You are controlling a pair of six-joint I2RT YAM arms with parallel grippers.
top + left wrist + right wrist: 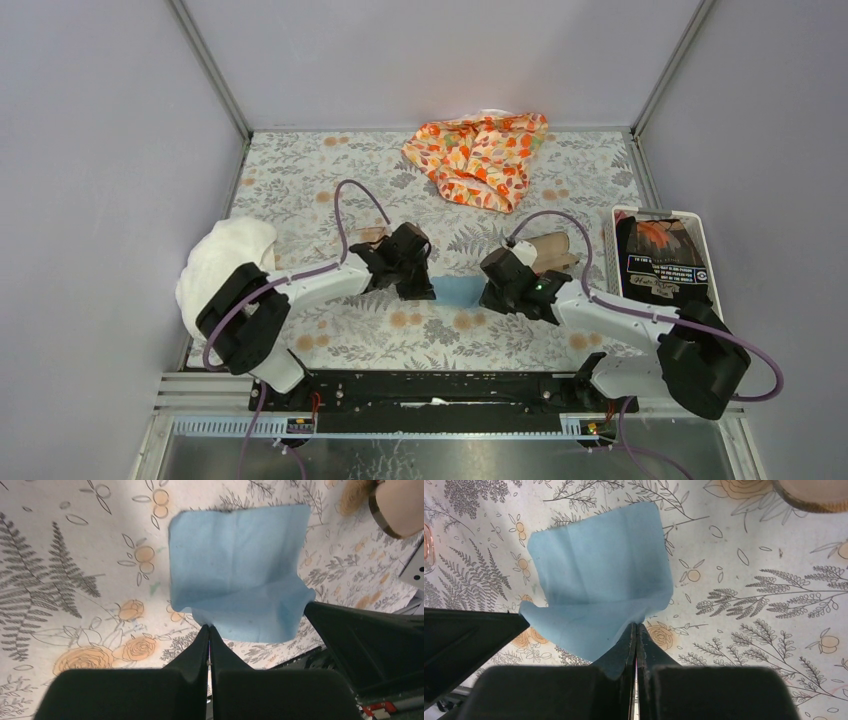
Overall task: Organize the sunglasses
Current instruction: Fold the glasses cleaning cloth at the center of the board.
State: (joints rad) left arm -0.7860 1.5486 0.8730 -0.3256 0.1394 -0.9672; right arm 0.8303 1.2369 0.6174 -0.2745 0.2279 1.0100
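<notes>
The left pincer [209, 627] and right pincer [636, 625] each pinch shut on a lifted corner of the blue cloth [235, 565]; the sunglasses [368, 237], upper left of it on the table [300, 180], are hard to make out, half hidden behind the left arm [320, 280]

top external: high, above and behind the arm bases, tilted down and forward. Far view; the whole floral table [300, 190] is in frame, bases along the bottom edge.
left wrist: rides the left arm, very near the tabletop, looks down past the left gripper [209, 628] at lower middle.
right wrist: same setup on the right arm, right gripper [636, 625] at lower middle.
shared, all three: blue cloth [235, 560]; tiny at centre of the top view, fills mid-frame in both wrist views.
shared, wrist pair: each catches the other gripper as a black wedge in a lower corner; tan rounded object [814, 492] sits at upper right in both.
</notes>
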